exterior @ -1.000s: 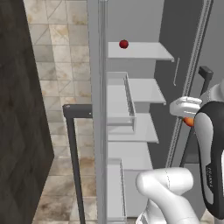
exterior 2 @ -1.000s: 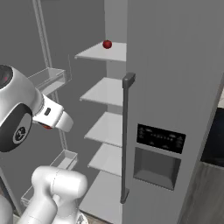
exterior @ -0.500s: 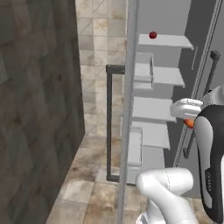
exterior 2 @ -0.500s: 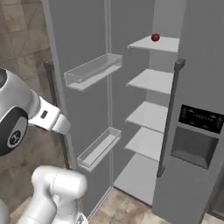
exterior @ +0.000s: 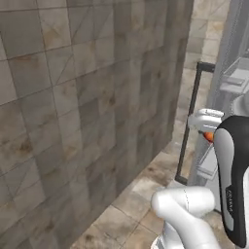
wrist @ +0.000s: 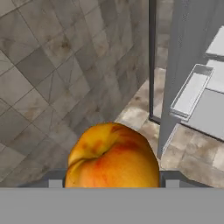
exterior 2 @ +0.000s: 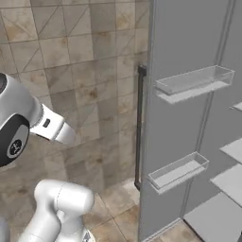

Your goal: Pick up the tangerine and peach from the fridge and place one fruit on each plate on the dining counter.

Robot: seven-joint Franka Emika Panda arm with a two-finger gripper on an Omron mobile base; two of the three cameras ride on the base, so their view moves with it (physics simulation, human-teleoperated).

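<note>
The peach (wrist: 113, 156), red-orange with a yellow blush, sits between my fingertips, and my gripper (wrist: 113, 181) is shut on it. In the left base view the peach (exterior: 208, 137) shows as a small orange patch under the white hand, beside the fridge's door. The fridge (exterior 2: 189, 38) stands open at the right, its grey door carrying two clear bins (exterior 2: 194, 82) and a dark handle (exterior 2: 140, 127). Pale inner shelves (exterior 2: 231, 179) show at the far right edge. The tangerine, the plates and the dining counter are out of view.
A tiled stone wall (exterior: 73, 97) stands close on the left and ahead. A tiled floor (exterior: 141, 194) lies between the wall and the fridge door. The door's edge and handle (exterior: 190, 121) stand right beside the arm.
Both base views have swung left, from the fridge's shelves and the dark red ball towards the tiled wall: the camera moved. The peach stays in the gripper.
</note>
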